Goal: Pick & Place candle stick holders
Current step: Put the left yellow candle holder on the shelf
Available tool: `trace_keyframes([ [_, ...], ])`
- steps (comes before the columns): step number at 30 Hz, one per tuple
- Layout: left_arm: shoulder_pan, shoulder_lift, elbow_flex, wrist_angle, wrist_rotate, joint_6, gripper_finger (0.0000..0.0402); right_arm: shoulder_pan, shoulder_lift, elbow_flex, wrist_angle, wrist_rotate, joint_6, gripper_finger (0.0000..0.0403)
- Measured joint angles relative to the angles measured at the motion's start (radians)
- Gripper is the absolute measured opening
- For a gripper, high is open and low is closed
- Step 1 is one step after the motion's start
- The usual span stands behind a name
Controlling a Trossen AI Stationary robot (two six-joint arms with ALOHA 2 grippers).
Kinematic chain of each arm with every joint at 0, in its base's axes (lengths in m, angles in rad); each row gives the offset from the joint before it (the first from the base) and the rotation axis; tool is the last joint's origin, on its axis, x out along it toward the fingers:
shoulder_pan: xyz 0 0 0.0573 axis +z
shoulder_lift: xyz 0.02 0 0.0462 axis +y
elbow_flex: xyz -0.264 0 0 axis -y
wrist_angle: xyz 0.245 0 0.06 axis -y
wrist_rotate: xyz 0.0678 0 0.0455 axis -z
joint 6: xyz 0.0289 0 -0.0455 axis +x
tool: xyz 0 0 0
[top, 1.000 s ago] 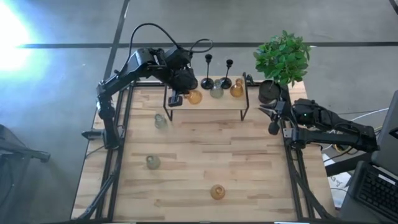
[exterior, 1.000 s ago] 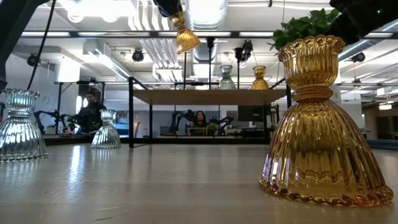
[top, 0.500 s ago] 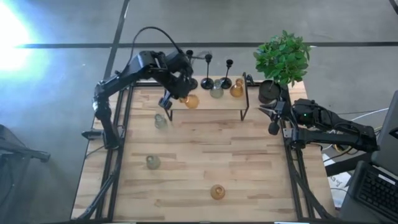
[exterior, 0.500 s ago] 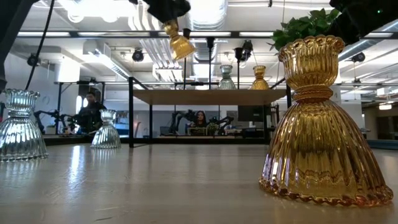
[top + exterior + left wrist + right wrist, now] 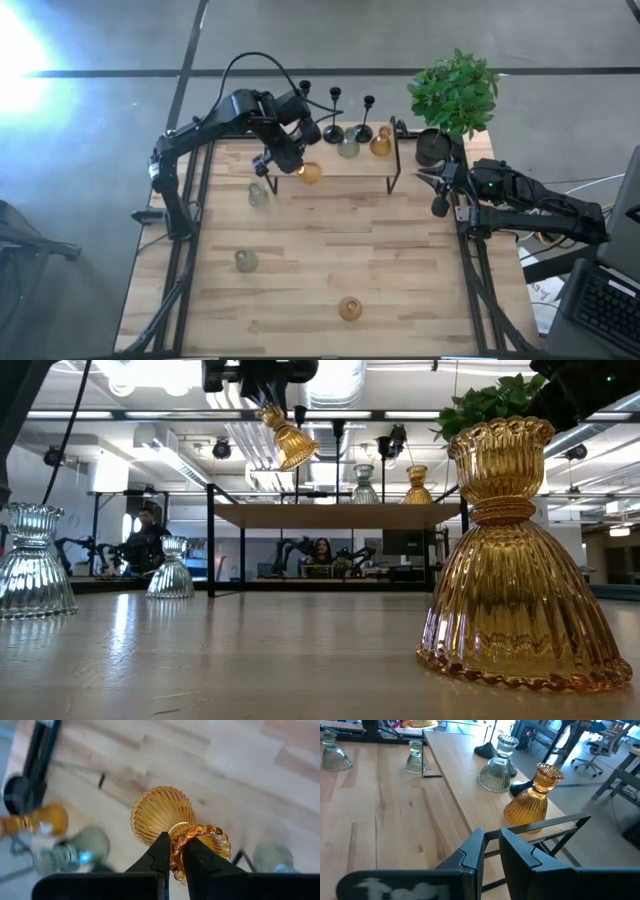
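Left wrist view: left end effector clamped on the scalloped rim of an amber glass holder, carried tilted in the air over the pale wooden worktop. High view: same amber holder hanging just off the front edge of a raised shelf at the back of the worktop, left end effector above it. Low view: holder aloft, clearly above shelf level, touching nothing.

Step in hand, by judgement: transport, with the grasp made and placement not yet done. Next move likely calls for carrying the piece to its spot, righting it so the wide base faces down, lowering until the base sits flat, then releasing. Destination not evident.

Elsewhere on the shelf: three black candlesticks, a pale green glass holder and another amber holder. On the worktop below: two pale green holders at the left and one amber holder near the front edge. Potted plant at the back right corner.

Right end effector waiting at the right edge of the worktop, fingers parted with a narrow gap, holding nothing.

Blurred white lettering on the right gripper, no readable writing anywhere.
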Motion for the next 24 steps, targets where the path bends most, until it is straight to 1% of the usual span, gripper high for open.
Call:
trace_keyframes([
  [2, -0.001, 0.0, 0.0, 0.004, 0.049, 0.011, 0.0031, 0.0, 0.0, 0.0, 0.0, 0.0, 0.0, 0.0052],
  [4, -0.002, 0.0, 0.0, 0.019, 0.073, 0.013, 0.0031, 0.0, 0.0, 0.0, 0.0, 0.0, 0.0, 0.0052],
  [24, -0.001, 0.001, -0.004, -0.013, 0.068, 0.003, 0.0031, 0.0, 0.0, 0.0, 0.0, 0.0, 0.0, 0.0052],
])
